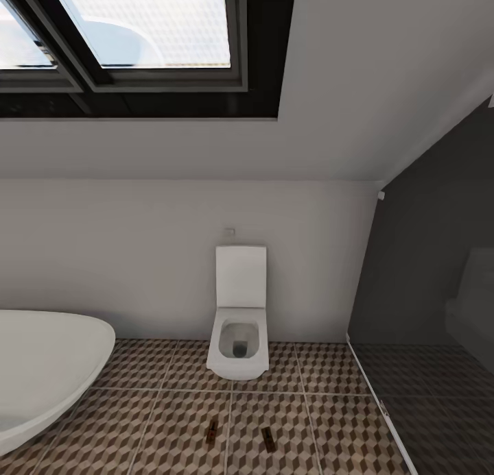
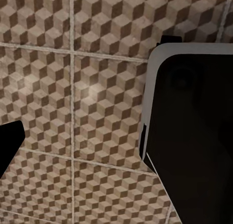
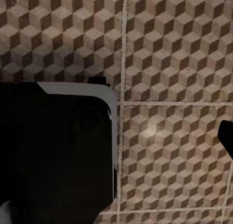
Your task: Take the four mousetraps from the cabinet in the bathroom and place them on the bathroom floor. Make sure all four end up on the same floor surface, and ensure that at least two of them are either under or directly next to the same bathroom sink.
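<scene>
Two mousetraps lie on the bathroom floor [image 1: 158,420] in front of the toilet, one [image 1: 212,432] to the left and one [image 1: 268,439] to the right, about a tile's width apart. Both are small, brown and flat with dark marks. The cabinet and the sink are out of view. The left wrist view looks down on the cube-pattern floor [image 2: 97,88], with a black fingertip [image 2: 8,146] at the picture's edge. The right wrist view looks down on the same kind of floor [image 3: 170,49], with a black fingertip [image 3: 227,136] at its edge. Nothing is seen held.
A square white toilet [image 1: 238,338] stands against the back wall. An oval white bathtub [image 1: 41,365] fills the left. A dark glass partition [image 1: 425,290] closes the right side. A skylight [image 1: 137,29] is overhead. The robot's black, white-rimmed base [image 2: 194,136] [image 3: 53,156] shows in both wrist views.
</scene>
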### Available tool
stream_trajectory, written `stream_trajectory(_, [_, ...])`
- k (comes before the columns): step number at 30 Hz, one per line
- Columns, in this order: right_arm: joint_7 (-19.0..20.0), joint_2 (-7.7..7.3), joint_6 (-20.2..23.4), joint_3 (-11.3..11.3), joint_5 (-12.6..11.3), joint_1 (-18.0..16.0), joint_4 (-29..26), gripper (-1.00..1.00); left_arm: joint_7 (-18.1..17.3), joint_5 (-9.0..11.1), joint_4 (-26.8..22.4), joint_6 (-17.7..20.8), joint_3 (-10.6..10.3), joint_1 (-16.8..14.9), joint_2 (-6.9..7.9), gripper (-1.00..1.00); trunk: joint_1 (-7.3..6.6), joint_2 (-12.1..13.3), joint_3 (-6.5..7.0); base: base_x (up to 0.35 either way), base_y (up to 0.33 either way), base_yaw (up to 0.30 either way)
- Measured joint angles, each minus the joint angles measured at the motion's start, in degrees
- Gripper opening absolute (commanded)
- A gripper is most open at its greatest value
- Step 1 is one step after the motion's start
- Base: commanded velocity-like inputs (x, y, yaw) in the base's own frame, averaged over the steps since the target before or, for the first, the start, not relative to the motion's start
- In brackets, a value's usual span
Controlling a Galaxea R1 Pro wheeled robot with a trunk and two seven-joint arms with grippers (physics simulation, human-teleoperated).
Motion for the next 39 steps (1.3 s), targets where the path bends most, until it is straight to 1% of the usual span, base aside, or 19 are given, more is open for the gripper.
stream_trajectory(9, [0.0, 0.0, -0.3, 0.1, 0.1, 0.0, 0.1, 1.0, -0.1, 0.0, 0.0, -0.6, 0.0, 0.0, 0.03, 1.0, 0.0, 0.0, 0.0, 0.0, 0.0, 0.0])
stream_trajectory(13, [0.1, 0.23, -0.4, 0.1, -0.1, 0.0, 0.1, 1.0, -0.2, -0.1, -0.2, -2.2, 0.0, 0.1, 0.02, 1.0, 0.0, 0.0, 0.0, 0.0, 0.0, 0.0])
stream_trajectory(16, [0.1, 0.53, -0.4, 0.1, -0.1, 0.0, 0.1, 1.0, -0.2, -0.1, -0.3, -3.7, 0.0, 0.1, 0.02, 1.0, 0.0, 0.0, 0.0, 0.0, 0.0, 0.0])
stream_trajectory(20, [0.1, 1.2, -0.5, 0.1, -0.1, 0.0, 0.1, 1.0, -0.2, -0.1, -0.3, -6.7, -0.1, 0.1, 0.02, 1.0, 0.0, 0.0, 0.0, 0.0, 0.0, 0.0])
stream_trajectory(21, [0.1, 1.33, -0.7, 0.1, -0.1, 0.0, 0.1, 1.0, -0.2, 0.0, -0.3, -8.0, -0.1, 0.1, 0.02, 1.0, 0.0, 0.0, 0.0, 0.0, 0.0, 0.0])
stream_trajectory(28, [0.1, 1.53, -1.5, 0.1, -0.1, 0.0, 0.0, 1.0, -0.2, 0.0, -0.3, -11.4, -0.1, 0.1, 0.02, 1.0, 0.0, 0.0, 0.0, 0.0, 0.0, 0.0])
stream_trajectory(39, [0.1, 1.57, -4.7, 0.0, -0.1, 0.0, 0.1, 1.0, -0.2, -0.1, -0.3, -12.3, -0.2, 0.1, 0.02, 1.0, 0.0, 0.0, 0.0, 0.0, 0.0, 0.0])
